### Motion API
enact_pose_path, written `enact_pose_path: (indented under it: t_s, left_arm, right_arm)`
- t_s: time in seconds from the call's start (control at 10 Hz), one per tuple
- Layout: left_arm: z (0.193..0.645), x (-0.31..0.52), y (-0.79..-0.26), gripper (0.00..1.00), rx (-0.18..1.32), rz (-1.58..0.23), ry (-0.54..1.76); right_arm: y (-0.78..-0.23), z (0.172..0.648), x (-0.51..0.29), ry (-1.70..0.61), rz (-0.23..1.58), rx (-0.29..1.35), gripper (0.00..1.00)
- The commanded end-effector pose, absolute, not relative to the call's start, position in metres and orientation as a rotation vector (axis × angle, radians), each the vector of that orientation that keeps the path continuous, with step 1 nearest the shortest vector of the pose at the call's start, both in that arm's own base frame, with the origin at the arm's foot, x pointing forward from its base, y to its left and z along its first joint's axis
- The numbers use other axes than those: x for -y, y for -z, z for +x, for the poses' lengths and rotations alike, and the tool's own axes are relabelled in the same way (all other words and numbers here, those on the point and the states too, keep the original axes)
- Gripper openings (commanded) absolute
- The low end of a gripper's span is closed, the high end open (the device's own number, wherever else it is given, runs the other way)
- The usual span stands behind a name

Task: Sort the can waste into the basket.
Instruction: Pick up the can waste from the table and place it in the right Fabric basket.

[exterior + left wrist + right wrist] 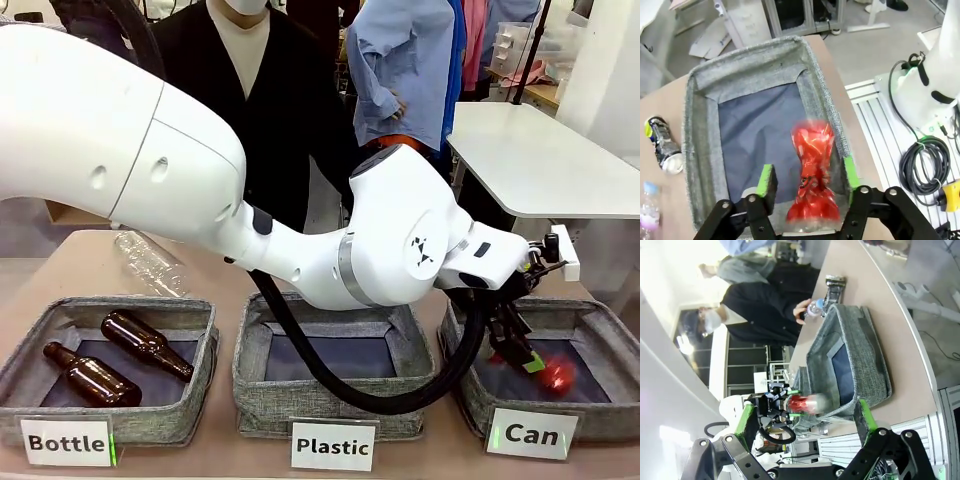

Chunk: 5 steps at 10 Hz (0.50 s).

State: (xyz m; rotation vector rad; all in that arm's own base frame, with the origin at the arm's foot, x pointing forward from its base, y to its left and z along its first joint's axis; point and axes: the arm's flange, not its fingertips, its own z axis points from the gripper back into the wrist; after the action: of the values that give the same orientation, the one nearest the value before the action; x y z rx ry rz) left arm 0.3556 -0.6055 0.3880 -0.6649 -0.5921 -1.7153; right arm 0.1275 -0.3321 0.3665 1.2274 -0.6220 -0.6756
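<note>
**Front view:** your left arm [300, 255] reaches right across the table, elbow bent. The wrist is tipped down, so the left gripper [522, 352] points into the basket [610, 345] labelled "Can". The red can [557, 376] shows as a blur just below the fingertips, over the basket's dark floor.

**Left wrist view:** you look straight down into the basket [700, 150]. The jaws stand partly apart. The red can [812, 170] sits blurred between the green pads [766, 181] with a gap on each side, so nothing grips it. The black and silver can [662, 145] lies on the table [660, 100] just outside the basket's wall.

**Right wrist view:** your right gripper [805, 412] has its jaws spread wide with nothing between them, and it faces the basket [865, 365] from well off. Beyond the basket, a person's hand [802, 310] holds a plastic bottle [816, 306].
</note>
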Motion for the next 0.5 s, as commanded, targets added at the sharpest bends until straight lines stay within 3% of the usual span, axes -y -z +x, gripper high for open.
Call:
enact_pose_path:
  t_s: [0.0,0.4]
  left_arm:
    - [0.357,0.607,-0.393,1.0,0.591,-0.647,1.713]
    - [0.358,0.599,-0.404,1.0,0.573,-0.692,1.703]
  right_arm:
    - [-0.37,0.119,0.329,0.685,1.224,0.624,1.0]
    - [-0.37,0.119,0.329,0.685,1.224,0.624,1.0]
